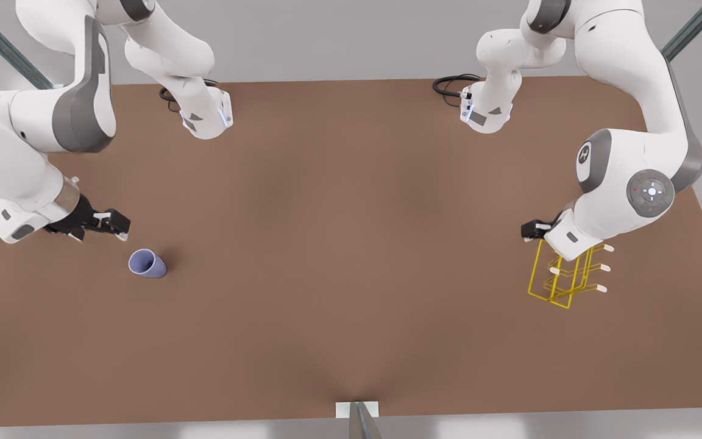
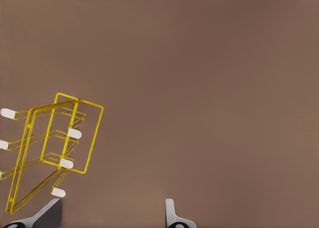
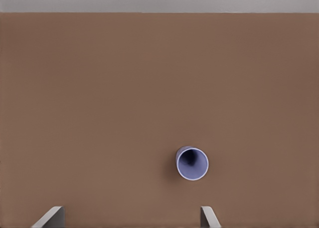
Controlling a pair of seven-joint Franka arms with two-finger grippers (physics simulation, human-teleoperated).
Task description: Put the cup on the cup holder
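The lavender-blue cup (image 1: 147, 264) stands on the brown table toward the front view's left, and its open mouth shows in the right wrist view (image 3: 192, 163). My right gripper (image 1: 116, 227) hovers just behind and left of it, open, with nothing between its fingers (image 3: 52, 217). The yellow wire cup holder (image 1: 561, 274) with white-tipped pegs stands at the front view's right. My left gripper (image 1: 531, 230) hangs open right behind the holder's top edge, apart from it. In the left wrist view the holder (image 2: 55, 148) lies to one side of the open fingers (image 2: 172, 215).
Both arm bases (image 1: 208, 116) (image 1: 485, 113) with black cables sit along the table's back edge. A wide stretch of bare brown tabletop (image 1: 351, 244) separates cup and holder. A metal post (image 1: 360, 419) rises at the middle of the front edge.
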